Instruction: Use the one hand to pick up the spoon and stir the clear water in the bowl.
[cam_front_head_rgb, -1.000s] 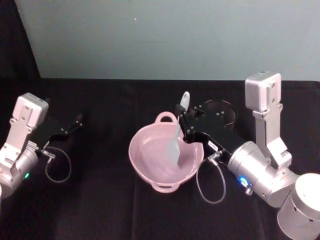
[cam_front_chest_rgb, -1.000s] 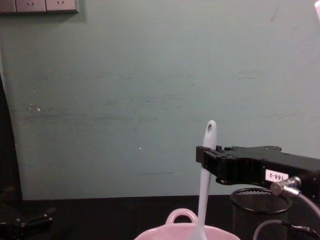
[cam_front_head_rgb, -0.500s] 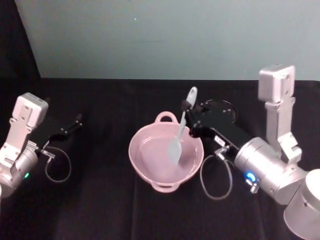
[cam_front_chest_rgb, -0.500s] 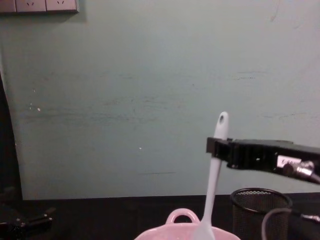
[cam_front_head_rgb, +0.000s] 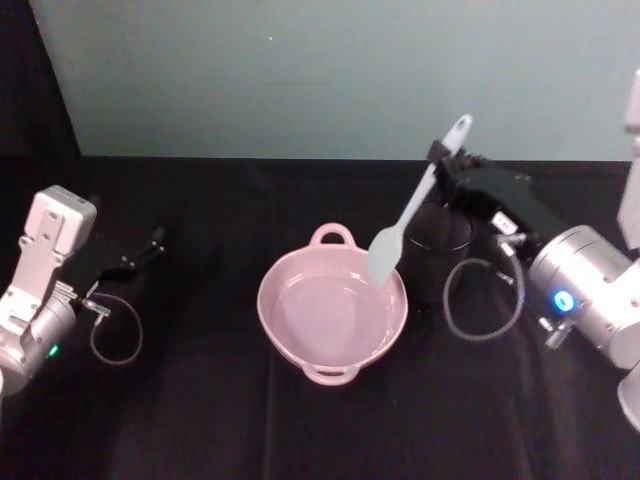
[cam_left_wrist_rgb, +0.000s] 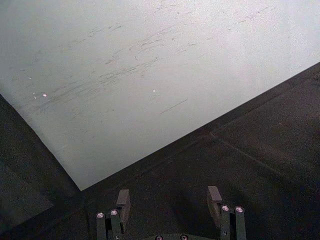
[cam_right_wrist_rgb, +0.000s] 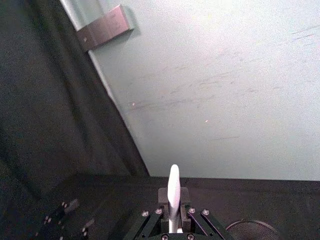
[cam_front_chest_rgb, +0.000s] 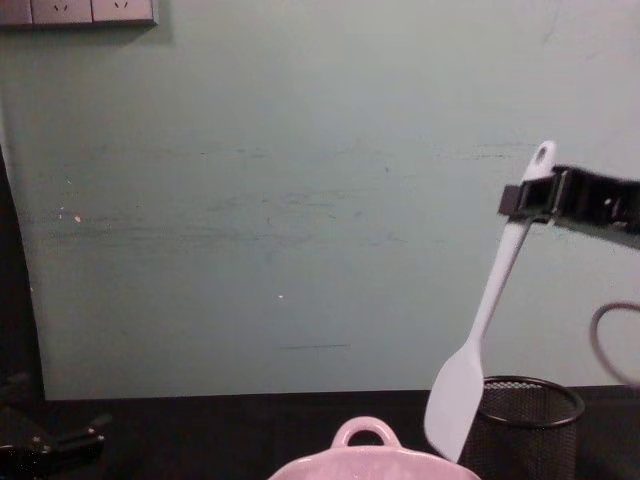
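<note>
The right gripper (cam_front_head_rgb: 437, 155) hangs high, forward and out to the robot's right. Its black body angles up from the rounded white wrist housing, and the jaws are clamped on the spoon (cam_front_head_rgb: 408, 218). The left arm sits parked low on the robot's left, its left gripper (cam_front_head_rgb: 153, 241) pointing forward with the jaws parted.

The bowl (cam_front_head_rgb: 263, 305) looks like glossy glazed ceramic; the spoon (cam_front_head_rgb: 404, 226) like smooth, matt plastic. The cup (cam_front_chest_rgb: 535, 435) is black wire mesh — metal, seemingly — and the desk (cam_front_head_rgb: 180, 400) wears matt black cloth.
</note>
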